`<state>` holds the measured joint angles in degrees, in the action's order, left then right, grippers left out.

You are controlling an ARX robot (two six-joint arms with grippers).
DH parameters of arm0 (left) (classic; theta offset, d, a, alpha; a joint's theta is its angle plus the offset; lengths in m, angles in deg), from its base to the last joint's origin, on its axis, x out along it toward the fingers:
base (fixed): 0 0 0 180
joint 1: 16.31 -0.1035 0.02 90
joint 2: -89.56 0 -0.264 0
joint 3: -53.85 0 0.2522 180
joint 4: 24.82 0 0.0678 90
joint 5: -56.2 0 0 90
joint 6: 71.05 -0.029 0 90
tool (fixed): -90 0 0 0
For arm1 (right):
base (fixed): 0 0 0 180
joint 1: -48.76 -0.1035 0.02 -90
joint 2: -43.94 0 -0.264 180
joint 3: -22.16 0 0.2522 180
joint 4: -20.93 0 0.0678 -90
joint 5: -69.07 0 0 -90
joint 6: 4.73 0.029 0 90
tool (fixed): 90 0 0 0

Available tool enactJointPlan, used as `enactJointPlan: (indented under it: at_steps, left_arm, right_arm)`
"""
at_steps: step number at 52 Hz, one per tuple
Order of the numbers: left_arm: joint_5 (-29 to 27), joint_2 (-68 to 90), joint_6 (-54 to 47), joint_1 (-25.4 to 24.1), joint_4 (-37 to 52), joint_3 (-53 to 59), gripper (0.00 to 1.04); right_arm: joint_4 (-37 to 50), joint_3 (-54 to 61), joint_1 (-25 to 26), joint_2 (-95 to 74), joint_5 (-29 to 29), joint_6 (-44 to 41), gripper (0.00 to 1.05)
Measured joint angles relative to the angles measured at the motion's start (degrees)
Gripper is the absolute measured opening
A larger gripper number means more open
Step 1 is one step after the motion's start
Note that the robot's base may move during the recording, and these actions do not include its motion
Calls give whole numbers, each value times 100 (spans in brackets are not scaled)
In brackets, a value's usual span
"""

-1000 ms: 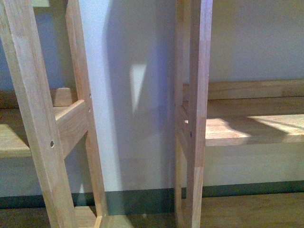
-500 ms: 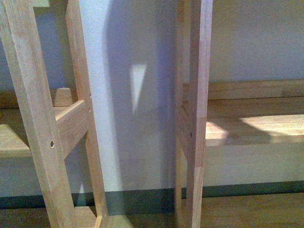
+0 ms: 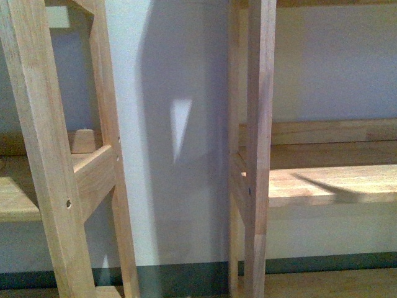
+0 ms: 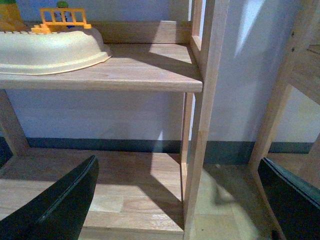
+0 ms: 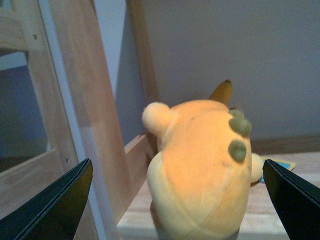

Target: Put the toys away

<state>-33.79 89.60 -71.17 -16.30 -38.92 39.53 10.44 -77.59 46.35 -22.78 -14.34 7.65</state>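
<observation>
Yellow-orange plush toy (image 5: 202, 167) sits between my right claw's (image 5: 175, 200) wide-spread fingers beside a wooden shelf post (image 5: 87, 100), my left claw (image 4: 180, 200) likewise wide, empty.

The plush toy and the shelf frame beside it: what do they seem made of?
The plush toy looks like soft yellow-orange fabric, matte and slightly fuzzy, with stitched seams. The shelf frame looks like light solid wood: visible grain, smooth finish, probably lightly sealed.
</observation>
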Motion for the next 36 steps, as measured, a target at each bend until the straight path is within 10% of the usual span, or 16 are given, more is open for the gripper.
enactJointPlan:
  at_steps: [36]
  left_arm:
    - [-2,0,0,0,0,0,99]
  right_arm:
    - [66,6666,-1064,5200,-2035,-796,104]
